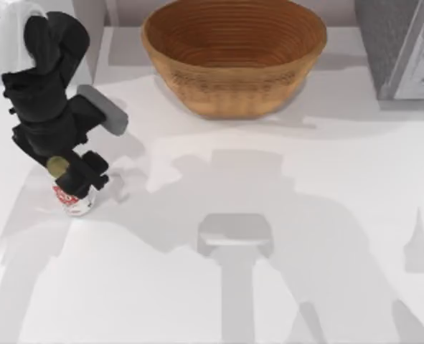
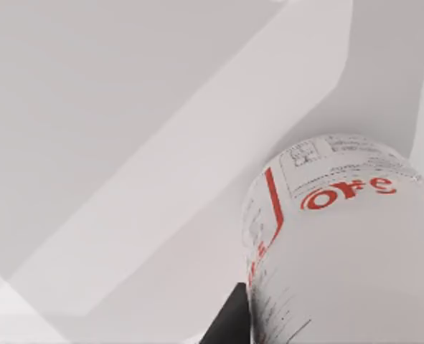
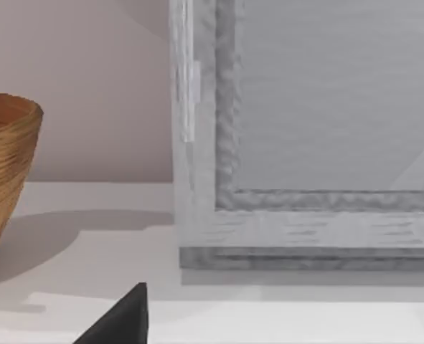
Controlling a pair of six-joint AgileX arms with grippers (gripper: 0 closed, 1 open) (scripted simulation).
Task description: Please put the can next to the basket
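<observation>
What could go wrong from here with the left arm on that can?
The left gripper sits at the can near the table's left edge, with the can close against the wrist camera; a shallow hold could tip or drop it. The basket is far off at the back, so a low carry might clip its rim.

Scene was brightly, evenly lit w/ no glare seen. Broad soft-edged grey shadows of the arms were cast across the white counter [image 1: 326, 158], incl. a large one at centre. A shadow was thrown beside the basket [image 1: 233, 54]. In left wrist view the can [image 2: 341, 244] was seen very close, slightly blurred.
</observation>
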